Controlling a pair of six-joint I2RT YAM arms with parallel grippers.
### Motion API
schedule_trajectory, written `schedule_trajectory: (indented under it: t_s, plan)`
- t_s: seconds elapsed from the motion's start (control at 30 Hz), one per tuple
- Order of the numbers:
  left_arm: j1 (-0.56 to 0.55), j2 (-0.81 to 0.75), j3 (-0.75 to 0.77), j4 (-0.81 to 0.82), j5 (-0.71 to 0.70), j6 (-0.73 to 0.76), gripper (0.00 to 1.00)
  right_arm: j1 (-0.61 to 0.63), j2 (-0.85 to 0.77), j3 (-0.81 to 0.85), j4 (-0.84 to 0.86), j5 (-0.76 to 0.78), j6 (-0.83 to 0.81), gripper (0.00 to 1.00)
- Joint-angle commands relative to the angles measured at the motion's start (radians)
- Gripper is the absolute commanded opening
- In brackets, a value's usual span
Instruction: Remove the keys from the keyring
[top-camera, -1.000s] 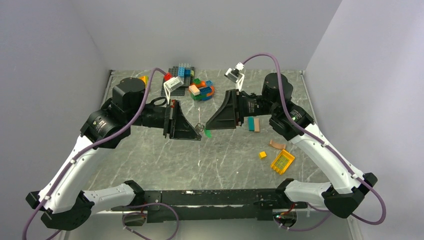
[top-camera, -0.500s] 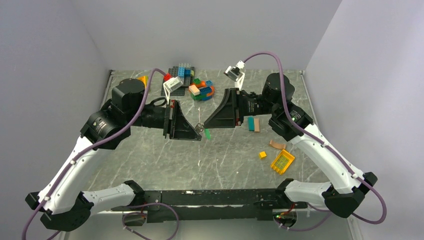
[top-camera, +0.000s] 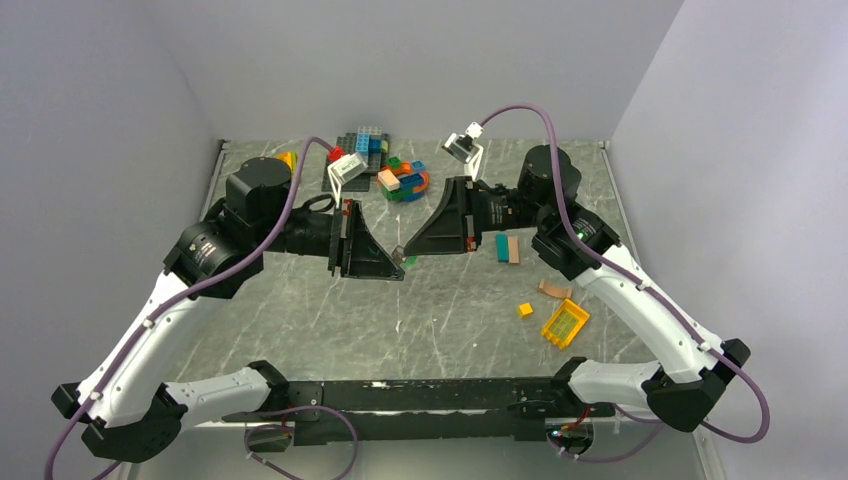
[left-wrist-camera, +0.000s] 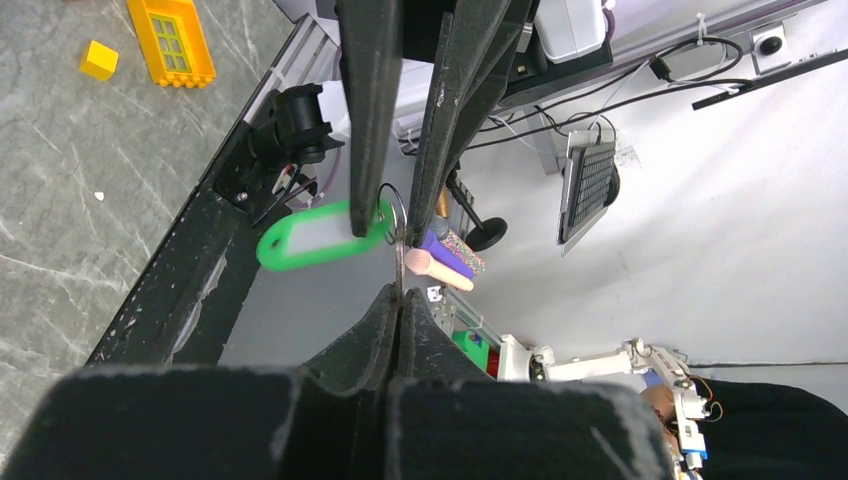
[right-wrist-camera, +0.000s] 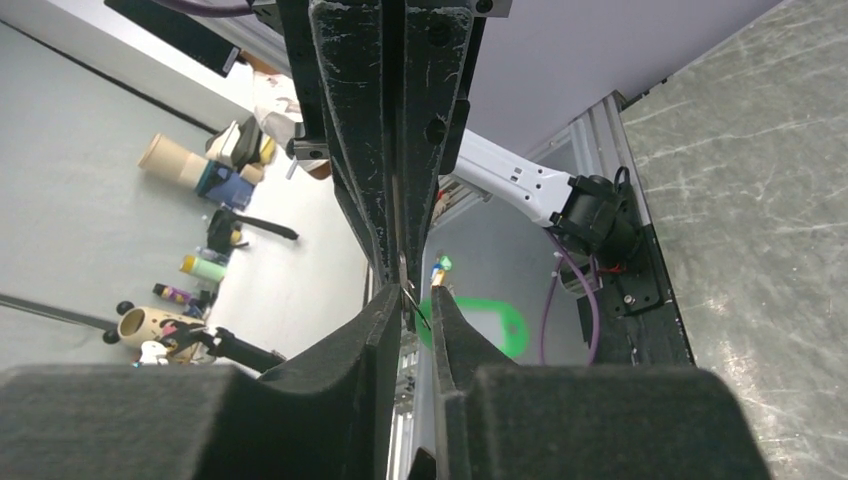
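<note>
Silver wire keyring (left-wrist-camera: 392, 212) hung in the air over the middle of the grey marbled worktop (top-camera: 330, 320), between the 2 hands, which stood tip to tip. Right hand (right-wrist-camera: 407, 305) narrow, its fingers closing on the ring from either side. Left hand (left-wrist-camera: 398, 303) fully closed, jaws clamped on the flat silver key (left-wrist-camera: 398, 270). The key blade ran straight from those tips up to the ring. Only 1 key could be made out. Green plastic tag with white label (left-wrist-camera: 308, 238) sat on the same ring, partly behind 1 right finger in the left wrist view. Heap of coloured toy bricks (top-camera: 395, 178) lay at the far edge, well apart. Yellow window brick (top-camera: 565, 323) lay near the right arm.
</note>
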Motion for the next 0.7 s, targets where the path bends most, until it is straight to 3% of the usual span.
schedule_trajectory:
  t_s: [0.0, 0.17, 0.33, 0.4, 0.57, 0.67]
  plan:
    - [-0.003, -0.010, 0.000, 0.046, 0.016, -0.005, 0.00, 0.006, -0.003, 0.026, 0.009, 0.014, -0.023, 0.17]
    - [-0.005, 0.000, 0.006, 0.050, 0.014, -0.002, 0.00, 0.006, -0.002, 0.024, -0.009, 0.017, -0.032, 0.00]
    - [-0.004, 0.011, 0.027, 0.030, -0.010, 0.012, 0.01, 0.006, -0.012, 0.032, -0.036, 0.027, -0.056, 0.00]
    - [-0.006, 0.016, 0.043, 0.004, -0.040, 0.024, 0.14, 0.006, -0.018, 0.036, -0.055, 0.043, -0.072, 0.00]
    - [-0.005, 0.013, 0.077, -0.022, -0.105, 0.046, 0.67, 0.006, -0.040, 0.038, -0.094, 0.101, -0.096, 0.00]
    - [-0.003, 0.005, 0.115, -0.038, -0.162, 0.060, 0.85, 0.006, -0.056, 0.047, -0.104, 0.150, -0.102, 0.00]
